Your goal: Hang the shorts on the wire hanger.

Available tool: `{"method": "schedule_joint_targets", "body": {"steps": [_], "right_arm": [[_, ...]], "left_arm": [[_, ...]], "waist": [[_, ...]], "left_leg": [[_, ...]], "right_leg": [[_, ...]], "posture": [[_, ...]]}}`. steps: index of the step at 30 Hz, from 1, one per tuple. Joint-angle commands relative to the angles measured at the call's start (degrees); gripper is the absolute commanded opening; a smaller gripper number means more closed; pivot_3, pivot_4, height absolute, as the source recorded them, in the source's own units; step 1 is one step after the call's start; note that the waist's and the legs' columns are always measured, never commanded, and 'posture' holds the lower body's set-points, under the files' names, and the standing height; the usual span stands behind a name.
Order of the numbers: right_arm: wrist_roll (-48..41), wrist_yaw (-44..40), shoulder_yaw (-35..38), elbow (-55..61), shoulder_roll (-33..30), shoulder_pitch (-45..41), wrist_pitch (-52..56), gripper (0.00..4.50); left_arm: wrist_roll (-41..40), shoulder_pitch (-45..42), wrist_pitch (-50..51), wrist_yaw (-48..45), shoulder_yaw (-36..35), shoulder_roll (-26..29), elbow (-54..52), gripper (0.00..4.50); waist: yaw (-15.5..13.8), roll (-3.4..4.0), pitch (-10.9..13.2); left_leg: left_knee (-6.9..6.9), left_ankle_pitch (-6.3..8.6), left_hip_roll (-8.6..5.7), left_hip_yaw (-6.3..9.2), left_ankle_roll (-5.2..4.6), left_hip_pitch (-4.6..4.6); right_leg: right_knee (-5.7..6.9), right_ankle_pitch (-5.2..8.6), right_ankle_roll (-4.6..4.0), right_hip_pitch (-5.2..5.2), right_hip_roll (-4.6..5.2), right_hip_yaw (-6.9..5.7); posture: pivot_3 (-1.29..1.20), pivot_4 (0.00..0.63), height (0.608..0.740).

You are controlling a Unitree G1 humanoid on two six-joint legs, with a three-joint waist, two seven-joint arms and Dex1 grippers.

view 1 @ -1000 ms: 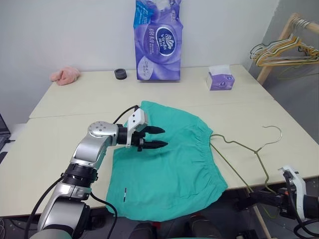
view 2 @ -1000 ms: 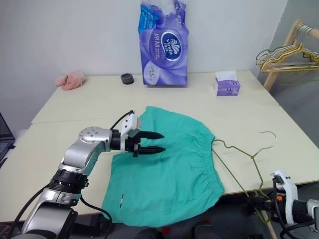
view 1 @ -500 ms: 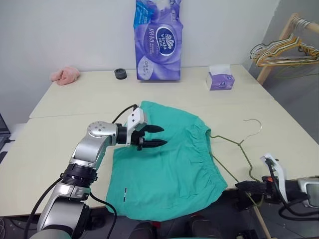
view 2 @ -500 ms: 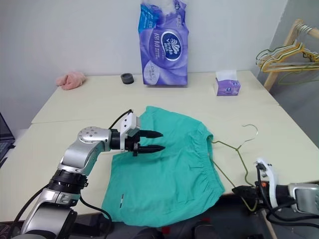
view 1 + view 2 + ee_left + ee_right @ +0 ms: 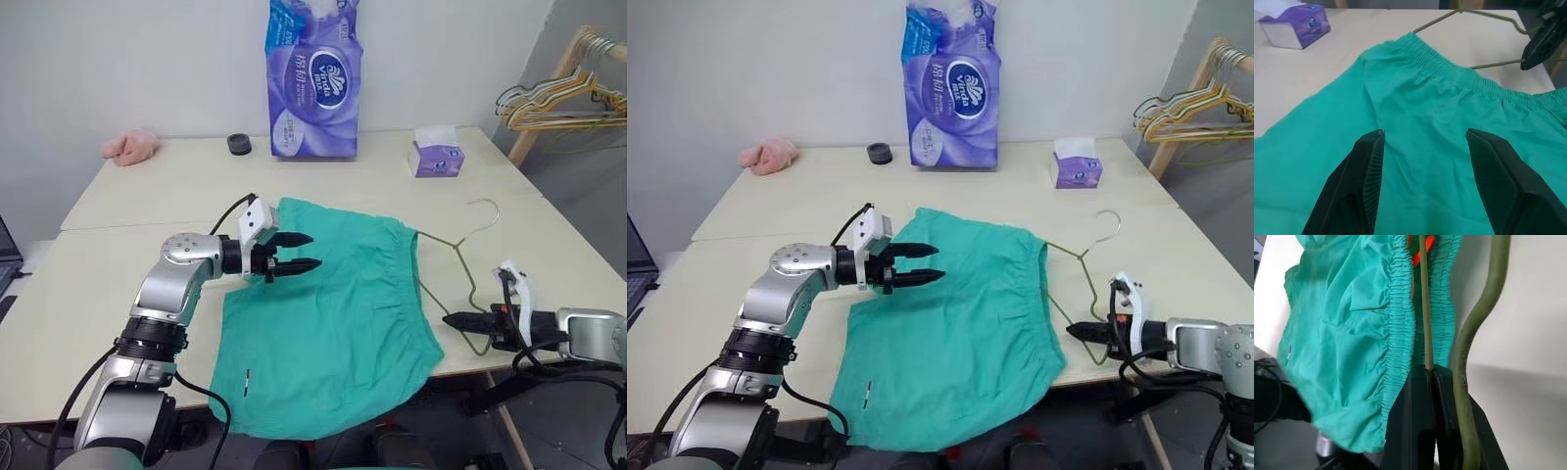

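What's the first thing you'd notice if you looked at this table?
The big teal-green shorts spread flat in the middle of the table, hanging a little over the near edge. The left claw hovers open above them, while the right claw at the table's right edge is shut on a thin wire hanger with its far end reaching into the waistband. A tall purple tissue pack stands at the back by the wall.

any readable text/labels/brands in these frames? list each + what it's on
"Vinda": oval logo on the purple tissue-roll pack at the back of the table.
Other print on that pack, Chinese characters included: too small to read.
Print on the small purple tissue box: blurred, unreadable.
White tag on the shorts: no legible text.
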State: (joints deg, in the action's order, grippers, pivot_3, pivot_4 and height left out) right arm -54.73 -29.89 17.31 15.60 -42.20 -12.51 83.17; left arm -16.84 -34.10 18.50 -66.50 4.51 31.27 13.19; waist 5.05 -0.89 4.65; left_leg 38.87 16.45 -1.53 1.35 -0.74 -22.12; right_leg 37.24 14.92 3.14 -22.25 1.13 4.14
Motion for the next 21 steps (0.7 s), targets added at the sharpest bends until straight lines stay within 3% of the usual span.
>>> {"method": "schedule_joint_targets", "body": {"steps": [1, 6, 12, 21], "right_arm": [[0.4, -0.33, -0.86, 6.68, -1.08, -3.03, -4.04, 0.0], [5.58, -2.9, -8.99, 15.5, -5.21, -3.92, -11.19, 0.0], [15.48, -7.78, -20.29, 20.81, -10.99, -4.31, -22.65, 0.0], [24.86, -12.69, -27.27, 23.11, -14.6, -4.92, -31.83, 0.0]], "left_arm": [[-1.86, -4.12, 1.25, 2.75, -3.84, -0.05, 1.86, 3.14], [-2.56, -10.13, 0.8, 2.48, -5.56, 0.63, 5.92, 4.48], [-0.67, -15.91, -2.76, -8.47, -1.79, 3.98, 8.35, 4.48], [4.13, -17.5, -10.06, -24.93, 7.42, 7.55, 10.03, 4.48]], "waist": [[0.01, 0.0, 0.0], [-0.03, -0.01, 0.0], [0.08, 0.0, 0.0], [0.12, 0.0, 0.0]], "left_leg": [[0.0, 0.0, 0.0, 0.03, 0.0, 0.0], [0.01, 0.0, 0.0, 0.08, 0.0, 0.0], [-0.03, 0.01, -0.03, 0.03, 0.02, -0.06], [-0.02, 0.01, -0.03, 0.02, 0.03, -0.06]], "right_leg": [[0.01, 0.0, 0.0, 0.0, 0.0, 0.0], [0.01, 0.0, 0.01, 0.01, 0.0, -0.06], [-0.06, 0.0, 0.02, -0.06, 0.0, -0.15], [-0.04, 0.0, -0.01, -0.07, 0.01, -0.13]], "posture": [[-0.15, 0.069, 0.74], [-0.16, 0.065, 0.74], [-0.15, 0.059, 0.74], [-0.17, 0.058, 0.74]]}}
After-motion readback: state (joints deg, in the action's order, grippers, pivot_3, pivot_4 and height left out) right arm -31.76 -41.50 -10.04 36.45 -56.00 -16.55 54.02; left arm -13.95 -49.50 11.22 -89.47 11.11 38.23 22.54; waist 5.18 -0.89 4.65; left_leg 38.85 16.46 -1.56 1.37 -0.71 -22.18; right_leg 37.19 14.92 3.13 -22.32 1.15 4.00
